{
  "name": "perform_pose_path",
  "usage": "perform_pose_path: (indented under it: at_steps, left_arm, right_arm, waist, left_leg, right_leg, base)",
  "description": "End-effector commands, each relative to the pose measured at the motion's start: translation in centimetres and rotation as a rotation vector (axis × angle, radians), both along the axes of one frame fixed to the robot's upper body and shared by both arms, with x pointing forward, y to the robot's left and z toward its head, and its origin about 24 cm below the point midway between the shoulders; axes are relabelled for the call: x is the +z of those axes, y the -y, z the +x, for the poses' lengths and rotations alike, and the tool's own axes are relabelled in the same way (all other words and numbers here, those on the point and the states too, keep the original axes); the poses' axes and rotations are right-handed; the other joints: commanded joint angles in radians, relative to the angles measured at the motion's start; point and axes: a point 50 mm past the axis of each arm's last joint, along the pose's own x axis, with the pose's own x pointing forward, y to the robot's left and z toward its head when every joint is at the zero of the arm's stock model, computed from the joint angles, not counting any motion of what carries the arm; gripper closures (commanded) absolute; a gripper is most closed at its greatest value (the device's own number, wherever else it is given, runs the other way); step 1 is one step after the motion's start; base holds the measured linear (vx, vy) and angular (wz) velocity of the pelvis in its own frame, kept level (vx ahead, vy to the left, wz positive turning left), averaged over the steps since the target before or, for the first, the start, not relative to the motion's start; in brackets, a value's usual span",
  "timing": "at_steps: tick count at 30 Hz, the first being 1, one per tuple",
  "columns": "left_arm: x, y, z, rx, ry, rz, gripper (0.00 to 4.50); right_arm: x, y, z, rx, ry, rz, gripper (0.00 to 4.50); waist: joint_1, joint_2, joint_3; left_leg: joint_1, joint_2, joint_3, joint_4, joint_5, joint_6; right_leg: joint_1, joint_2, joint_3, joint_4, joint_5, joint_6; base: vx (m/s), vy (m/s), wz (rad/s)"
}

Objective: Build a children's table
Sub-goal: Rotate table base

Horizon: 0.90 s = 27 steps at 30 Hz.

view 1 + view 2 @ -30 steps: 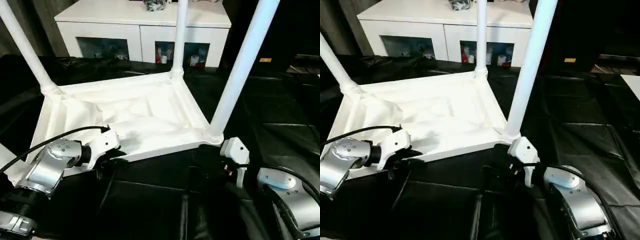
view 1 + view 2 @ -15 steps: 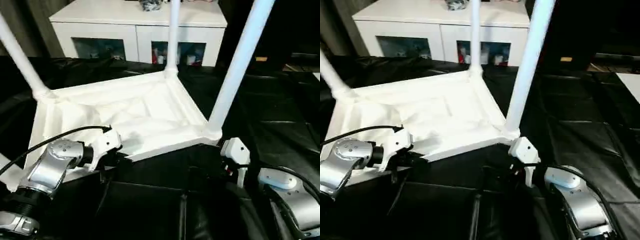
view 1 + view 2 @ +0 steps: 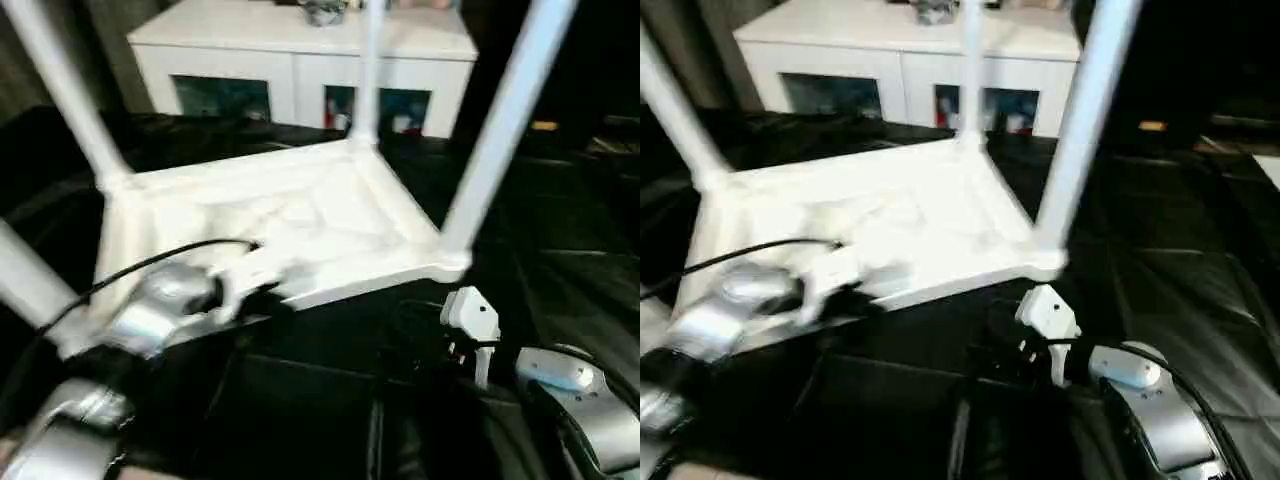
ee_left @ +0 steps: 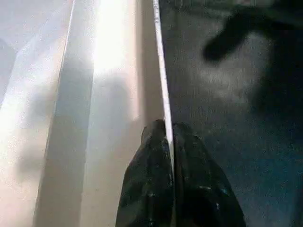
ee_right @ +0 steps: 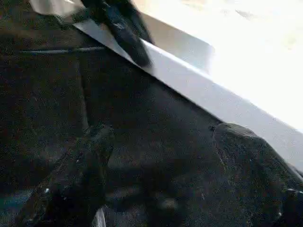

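The children's table lies upside down on black sheeting, its white tabletop (image 3: 300,215) showing the ribbed underside. White legs stand up from the corner sockets: one at the near right (image 3: 500,130), one at the far right (image 3: 368,70), one at the far left (image 3: 65,95). A fourth leg (image 3: 25,285) shows at the near left edge. My left gripper (image 4: 166,137) is shut on the tabletop's thin near rim (image 4: 158,71), one black finger on each side. My right gripper (image 5: 161,161) hangs open just in front of the same rim (image 5: 199,90), below the near right corner, holding nothing.
A white cabinet with glass doors (image 3: 300,60) stands behind the table. Black sheeting (image 3: 560,260) covers the ground all around. A black cable (image 3: 150,260) arcs over my left forearm. My right forearm (image 3: 570,390) lies at the lower right.
My left gripper's fingers have closed onto the near rim, and the left arm is blurred in motion. The camera has shifted. The right arm has stayed put.
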Motion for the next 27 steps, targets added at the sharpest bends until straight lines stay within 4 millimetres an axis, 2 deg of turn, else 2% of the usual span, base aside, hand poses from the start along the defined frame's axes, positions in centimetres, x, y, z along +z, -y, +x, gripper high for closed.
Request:
perform_pose_path:
  at_steps: [1, 2, 3, 4, 5, 6, 7, 8, 10, 11, 12, 14, 16, 17, 18, 19, 20, 22, 24, 25, 27]
  left_arm:
    - [2.6, 4.3, 0.5, -0.152, 0.146, -0.126, 4.48]
    - [2.7, 4.3, 0.5, -0.154, 0.147, -0.127, 4.48]
    - [3.1, 5.9, 0.5, -0.204, 0.162, -0.156, 4.48]
    - [3.3, 6.8, 0.4, -0.236, 0.167, -0.174, 4.48]
    - [3.5, 7.3, 0.3, -0.254, 0.169, -0.184, 4.48]
    - [3.5, 7.5, 0.3, -0.261, 0.173, -0.188, 4.48]
    - [3.7, 8.1, 0.2, -0.282, 0.184, -0.206, 4.48]
    - [3.8, 8.7, 0.2, -0.293, 0.200, -0.226, 4.48]
    - [3.9, 9.0, 0.2, -0.297, 0.221, -0.234, 4.48]
    - [4.2, 9.4, 0.5, -0.284, 0.272, -0.254, 4.48]
    - [4.3, 9.4, 0.5, -0.282, 0.284, -0.257, 4.48]
    - [4.6, 9.5, 0.8, -0.274, 0.343, -0.270, 4.48]
    - [4.5, 9.1, 1.3, -0.234, 0.399, -0.241, 4.48]
    - [4.3, 8.4, 1.8, -0.181, 0.411, -0.210, 4.48]
    - [4.2, 8.1, 1.9, -0.167, 0.407, -0.199, 4.48]
    - [4.0, 7.7, 2.0, -0.164, 0.373, -0.198, 4.01]
    - [3.9, 6.9, 2.0, -0.136, 0.327, -0.229, 3.89]
    - [3.9, 6.6, 2.1, -0.126, 0.312, -0.250, 3.88]
    - [3.9, 5.7, 1.7, -0.120, 0.276, -0.320, 3.59]
    - [3.9, 5.5, 1.6, -0.121, 0.269, -0.336, 3.45]
    - [4.0, 4.6, 1.1, -0.111, 0.256, -0.398, 3.44]
  right_arm:
    - [0.3, 0.2, -0.2, -0.004, 0.016, -0.010, 0.81]
    - [0.3, 0.2, -0.2, -0.004, 0.016, -0.010, 0.81]
    - [0.2, 0.2, -0.2, -0.011, 0.017, -0.015, 0.81]
    - [0.2, 0.3, -0.3, -0.014, 0.017, -0.018, 0.81]
    - [0.2, 0.3, -0.3, -0.016, 0.016, -0.019, 0.81]
    - [0.2, 0.3, -0.3, -0.016, 0.016, -0.020, 0.81]
    - [0.1, 0.3, -0.4, -0.017, 0.016, -0.022, 0.81]
    - [0.1, 0.3, -0.4, -0.018, 0.015, -0.024, 0.81]
    - [0.1, 0.3, -0.4, -0.020, 0.016, -0.027, 0.81]
    - [0.0, 0.3, -0.4, -0.022, 0.019, -0.031, 0.81]
    - [0.0, 0.3, -0.4, -0.021, 0.019, -0.031, 0.81]
    - [0.1, 0.2, -0.4, -0.019, 0.018, -0.030, 0.81]
    - [0.0, 0.1, -0.4, -0.017, 0.019, -0.030, 0.81]
    - [0.0, 0.0, -0.3, -0.015, 0.019, -0.031, 0.81]
    - [0.0, 0.0, -0.3, -0.015, 0.019, -0.031, 0.81]
    - [0.0, 0.0, -0.3, -0.014, 0.020, -0.031, 0.81]
    - [0.0, -0.1, -0.2, -0.014, 0.021, -0.030, 0.81]
    - [0.0, -0.1, -0.2, -0.013, 0.021, -0.030, 0.81]
    - [-0.2, -0.3, -0.2, -0.010, 0.023, -0.033, 0.81]
    - [-0.2, -0.3, -0.2, -0.009, 0.024, -0.034, 0.81]
    - [-0.3, -0.5, -0.2, -0.010, 0.025, -0.031, 0.81]
  waist:
    - [-0.008, -0.014, -0.058]
    - [-0.004, -0.016, -0.061]
    - [-0.002, -0.012, -0.062]
    - [-0.001, -0.012, -0.062]
    - [0.005, -0.016, -0.066]
    - [0.005, -0.016, -0.066]
    - [0.008, -0.017, -0.068]
    - [0.010, -0.012, -0.070]
    - [0.009, -0.014, -0.068]
    - [0.006, -0.016, -0.067]
    - [0.006, -0.016, -0.067]
    - [0.001, -0.017, -0.065]
    - [-0.006, -0.017, -0.064]
    - [-0.011, -0.023, -0.065]
    - [-0.011, -0.023, -0.065]
    - [-0.014, -0.020, -0.065]
    - [-0.016, -0.023, -0.066]
    - [-0.021, -0.024, -0.066]
    - [-0.021, -0.015, -0.067]
    - [-0.024, -0.017, -0.064]
    - [-0.024, -0.018, -0.063]
  left_leg:
    - [0.029, 0.055, -0.024, -0.074, -0.232, 0.038]
    - [0.026, 0.054, -0.024, -0.073, -0.213, 0.047]
    - [0.020, 0.053, -0.025, -0.071, -0.190, 0.059]
    - [0.019, 0.053, -0.024, -0.071, -0.184, 0.065]
    - [0.015, 0.053, -0.025, -0.068, -0.166, 0.081]
    - [0.015, 0.053, -0.025, -0.068, -0.166, 0.081]
    - [0.009, 0.053, -0.025, -0.065, -0.139, 0.099]
    - [0.006, 0.052, -0.025, -0.062, -0.122, 0.117]
    - [0.002, 0.052, -0.026, -0.061, -0.125, 0.132]
    - [-0.001, 0.049, -0.026, -0.062, -0.142, 0.131]
    - [-0.001, 0.049, -0.026, -0.062, -0.142, 0.131]
    - [-0.002, 0.049, -0.029, -0.065, -0.176, 0.120]
    - [-0.001, 0.050, -0.030, -0.067, -0.195, 0.112]
    - [-0.002, 0.050, -0.030, -0.067, -0.190, 0.112]
    - [-0.002, 0.050, -0.030, -0.067, -0.190, 0.112]
    - [-0.007, 0.049, -0.032, -0.068, -0.179, 0.113]
    - [-0.008, 0.049, -0.032, -0.068, -0.169, 0.117]
    - [-0.009, 0.046, -0.029, -0.064, -0.158, 0.124]
    - [-0.005, 0.054, -0.030, -0.066, -0.160, 0.124]
    - [-0.004, 0.055, -0.030, -0.068, -0.170, 0.124]
    - [-0.003, 0.058, -0.032, -0.072, -0.185, 0.120]
  right_leg:
    - [0.027, -0.050, 0.037, -0.073, -0.242, -0.219]
    - [0.029, -0.049, 0.036, -0.072, -0.228, -0.220]
    - [0.032, -0.051, 0.035, -0.068, -0.197, -0.225]
    - [0.033, -0.051, 0.034, -0.069, -0.194, -0.225]
    - [0.037, -0.053, 0.033, -0.064, -0.170, -0.229]
    - [0.037, -0.053, 0.033, -0.064, -0.170, -0.229]
    - [0.038, -0.055, 0.031, -0.059, -0.147, -0.231]
    - [0.036, -0.055, 0.029, -0.059, -0.136, -0.231]
    - [0.037, -0.056, 0.026, -0.061, -0.149, -0.227]
    - [0.037, -0.056, 0.025, -0.065, -0.197, -0.210]
    - [0.037, -0.056, 0.025, -0.065, -0.197, -0.210]
    - [0.037, -0.056, 0.022, -0.073, -0.266, -0.185]
    - [0.035, -0.055, 0.022, -0.076, -0.290, -0.173]
    - [0.037, -0.055, 0.022, -0.075, -0.285, -0.172]
    - [0.037, -0.055, 0.022, -0.075, -0.285, -0.172]
    - [0.039, -0.055, 0.021, -0.072, -0.275, -0.172]
    - [0.040, -0.056, 0.019, -0.069, -0.267, -0.174]
    - [0.039, -0.057, 0.018, -0.068, -0.246, -0.195]
    - [0.034, -0.057, 0.018, -0.065, -0.210, -0.237]
    - [0.034, -0.053, 0.017, -0.063, -0.186, -0.245]
    - [0.037, -0.055, 0.018, -0.060, -0.178, -0.252]
  base:
    - [0.000, 0.000, 0.00]
    - [0.000, 0.000, 0.00]
    - [0.000, 0.000, 0.00]
    - [0.000, 0.000, 0.00]
    - [0.000, 0.000, 0.00]
    - [0.000, 0.000, 0.00]
    - [0.000, 0.000, 0.00]
    - [0.000, 0.000, 0.00]
    - [0.000, 0.000, 0.00]
    - [0.000, 0.000, 0.00]
    - [0.000, 0.000, 0.00]
    - [0.000, 0.000, 0.00]
    - [0.000, 0.000, 0.00]
    - [0.000, 0.000, 0.00]
    - [0.000, 0.000, 0.00]
    - [0.000, 0.000, 0.00]
    - [0.000, 0.000, 0.00]
    - [0.000, 0.000, 0.00]
    - [0.000, 0.000, 0.00]
    - [0.000, 0.000, 0.00]
    - [0.000, 0.000, 0.00]
